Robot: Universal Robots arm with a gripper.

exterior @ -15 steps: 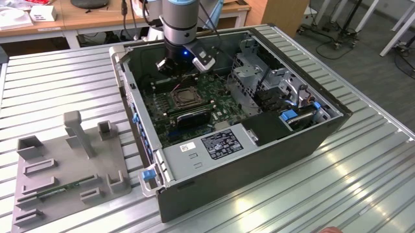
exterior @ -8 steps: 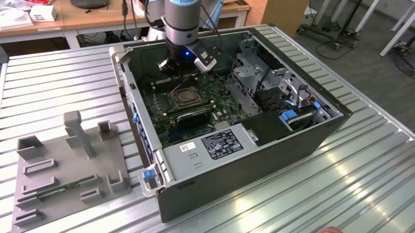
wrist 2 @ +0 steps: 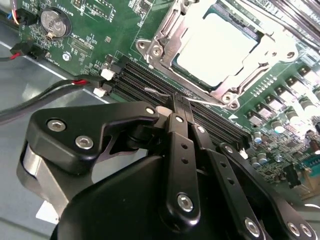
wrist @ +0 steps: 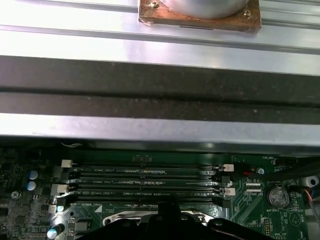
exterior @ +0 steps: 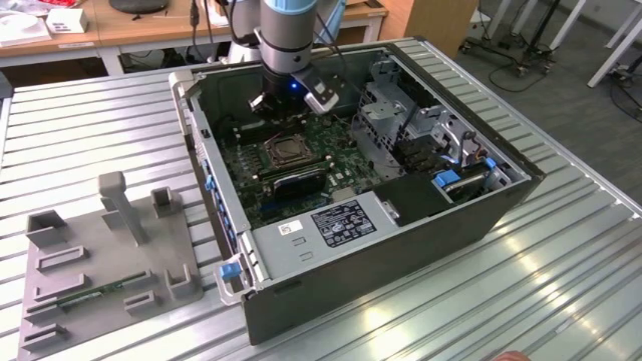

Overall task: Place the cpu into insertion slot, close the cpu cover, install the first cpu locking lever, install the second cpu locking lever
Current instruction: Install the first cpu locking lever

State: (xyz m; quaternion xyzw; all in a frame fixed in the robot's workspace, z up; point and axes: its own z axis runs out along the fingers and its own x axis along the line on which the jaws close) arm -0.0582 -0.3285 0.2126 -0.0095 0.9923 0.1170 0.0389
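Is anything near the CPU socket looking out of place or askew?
The cpu lies flat under the cpu cover. One thin wire lever stands away from the cover, over the memory slots, near the gripper; it looks unlatched.

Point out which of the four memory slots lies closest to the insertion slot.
The end memory slot of the row, running right alongside the insertion slot and its metal rim; the other three lie side by side beyond it.
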